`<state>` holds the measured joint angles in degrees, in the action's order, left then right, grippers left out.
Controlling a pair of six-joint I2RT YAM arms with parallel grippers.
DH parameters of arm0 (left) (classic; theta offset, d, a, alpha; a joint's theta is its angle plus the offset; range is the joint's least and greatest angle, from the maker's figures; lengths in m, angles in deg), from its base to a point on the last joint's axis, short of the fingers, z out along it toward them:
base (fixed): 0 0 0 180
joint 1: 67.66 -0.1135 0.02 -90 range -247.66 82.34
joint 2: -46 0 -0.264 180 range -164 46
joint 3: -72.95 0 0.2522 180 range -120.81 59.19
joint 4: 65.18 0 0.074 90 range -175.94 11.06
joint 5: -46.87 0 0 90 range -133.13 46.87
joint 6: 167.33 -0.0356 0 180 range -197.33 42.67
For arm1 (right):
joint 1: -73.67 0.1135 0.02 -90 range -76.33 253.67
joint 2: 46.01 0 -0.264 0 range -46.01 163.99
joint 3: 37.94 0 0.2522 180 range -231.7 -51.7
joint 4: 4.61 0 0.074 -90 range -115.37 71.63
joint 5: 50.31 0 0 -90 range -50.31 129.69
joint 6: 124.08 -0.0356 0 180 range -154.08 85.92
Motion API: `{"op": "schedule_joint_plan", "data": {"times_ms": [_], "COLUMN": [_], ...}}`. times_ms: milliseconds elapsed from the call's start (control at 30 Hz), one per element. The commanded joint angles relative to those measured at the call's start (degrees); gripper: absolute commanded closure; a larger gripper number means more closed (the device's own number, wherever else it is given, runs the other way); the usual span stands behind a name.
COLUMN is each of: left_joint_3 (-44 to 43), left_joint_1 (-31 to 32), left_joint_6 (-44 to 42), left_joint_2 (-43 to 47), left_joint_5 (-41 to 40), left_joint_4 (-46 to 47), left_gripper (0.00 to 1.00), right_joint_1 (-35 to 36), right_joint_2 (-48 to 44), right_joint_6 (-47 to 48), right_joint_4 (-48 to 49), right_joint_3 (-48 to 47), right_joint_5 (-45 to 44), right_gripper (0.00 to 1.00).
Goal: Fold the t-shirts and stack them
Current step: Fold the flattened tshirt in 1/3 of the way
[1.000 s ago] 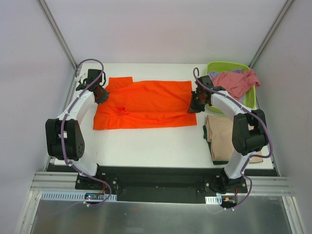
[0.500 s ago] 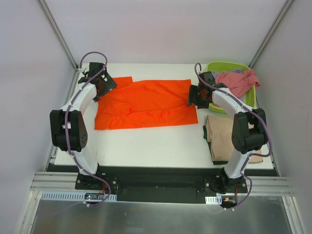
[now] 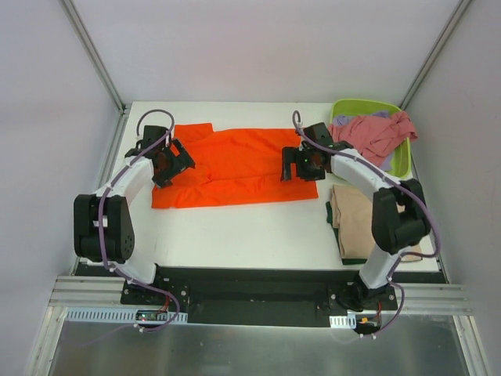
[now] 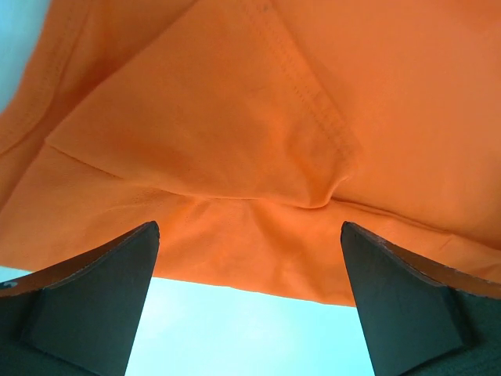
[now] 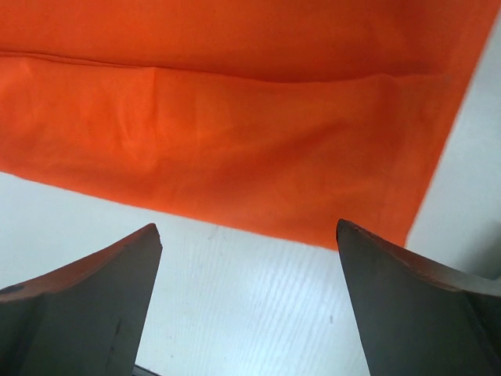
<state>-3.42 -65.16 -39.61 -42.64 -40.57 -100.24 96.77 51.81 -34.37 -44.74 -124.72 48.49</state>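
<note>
Currently | I am seeing the orange t-shirt (image 3: 235, 168) lying mid-way across the table (image 3: 235, 231), one layer doubled over, lightly creased | left gripper (image 3: 167, 162) hovering spread, empty, above sleeve end | right gripper (image 3: 300, 164) likewise above hem edge

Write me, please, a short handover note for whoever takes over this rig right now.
Left gripper: open, empty, over the left end of the orange shirt.
Right gripper: open, empty, over its right end.
Orange shirt: lies flat, seemingly folded once lengthwise.
Done: tan shirt folded and lying on a dark green shirt, on the right.
Left: finish and stack the orange shirt; the pink shirt and lavender shirt are in the green tub.
</note>
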Motion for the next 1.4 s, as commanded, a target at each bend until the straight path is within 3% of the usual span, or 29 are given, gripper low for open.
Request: {"op": "schedule_joint_plan", "data": {"times_ms": [0,167,333,600,800,1100,1233,1367], "left_joint_3": [1.8,5.4,12.6,25.2,32.5,31.2,28.3,25.0], "left_joint_1": [-0.7,-1.4,-2.1,-2.1,-2.1,-2.1,-0.5,6.1], "left_joint_6": [-0.8,-1.5,-1.1,1.0,4.5,6.1,5.4,5.5], "left_joint_2": [-3.5,-6.1,-3.0,9.1,23.5,40.5,39.2,31.6], "left_joint_5": [4.3,2.6,-1.0,-7.2,-13.9,0.6,6.4,7.8], "left_joint_4": [2.3,2.1,1.4,-3.4,-8.1,-8.1,-6.0,-1.0], "left_gripper": [0.01,0.01,0.01,0.01,0.01,0.01,0.01,0.01], "right_joint_1": [1.2,1.3,1.3,4.6,6.9,7.8,7.8,7.9], "right_joint_2": [6.8,8.5,5.3,-6.4,-15.4,-25.3,-27.4,-27.5], "right_joint_6": [0.6,0.4,-2.2,-6.0,-8.7,-9.5,-9.5,-9.5], "right_joint_4": [-1.1,-1.2,0.7,4.3,5.2,5.0,5.4,5.5], "right_joint_3": [-4.7,-1.1,8.6,22.3,29.3,30.0,29.5,29.1], "right_joint_5": [-0.4,-2.9,-3.4,-2.8,-4.8,-4.1,-4.9,-5.0], "right_gripper": [0.04,0.04,0.04,0.04,0.04,0.04,0.04,0.04]}}
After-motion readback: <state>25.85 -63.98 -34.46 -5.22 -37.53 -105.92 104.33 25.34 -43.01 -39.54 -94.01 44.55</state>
